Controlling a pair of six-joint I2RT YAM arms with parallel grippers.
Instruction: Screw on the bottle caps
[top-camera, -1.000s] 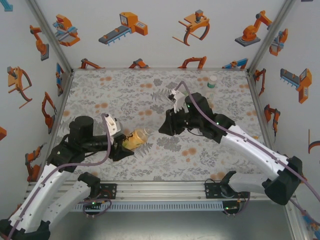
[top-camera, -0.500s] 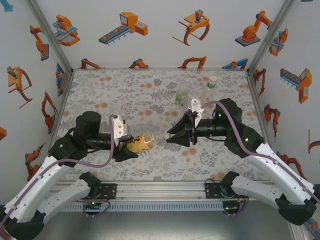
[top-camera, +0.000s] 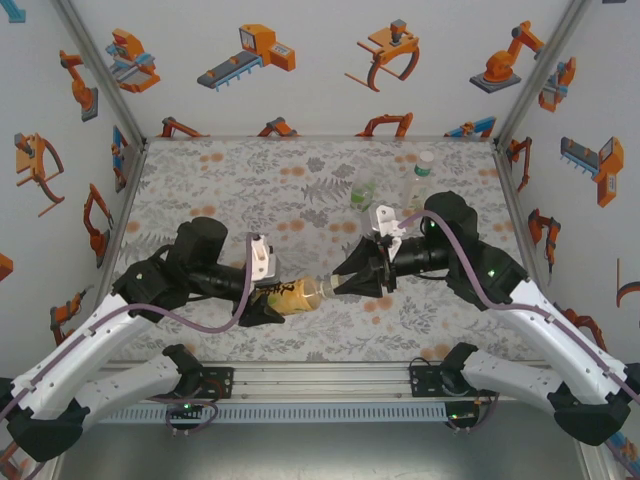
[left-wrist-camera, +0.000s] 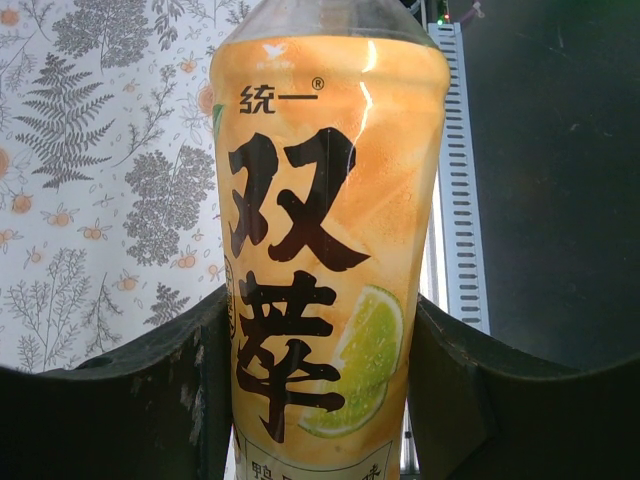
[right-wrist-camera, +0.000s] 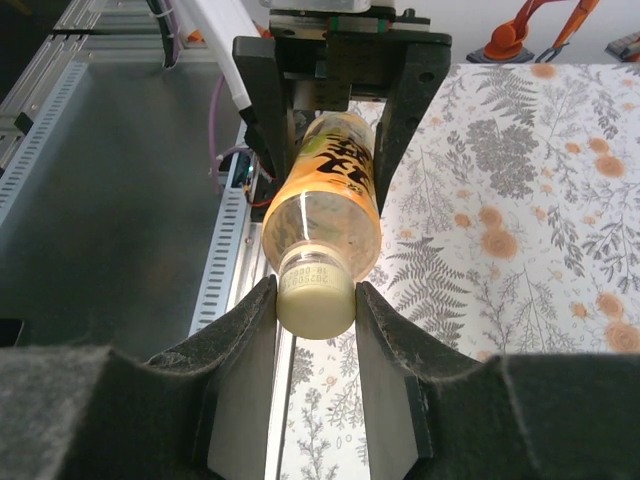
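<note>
Step in hand, likely: threading cap onto bottle 1. Clamping amber bottle sideways in left hand, above counter. Pinching pale cap in right hand, pressed against bottle mouth. Next: twisting right wrist, keeping axes aligned. Leaving 2 other bottles at far side for later.

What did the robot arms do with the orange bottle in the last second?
The right jaws swung from mid-table toward the near edge and now pinch the pale cap at the mouth of the amber bottle. The left jaws, shut on that bottle throughout, carried it a little rightward to meet them. Nothing was let go. The clear bottle at the back stayed put.
</note>
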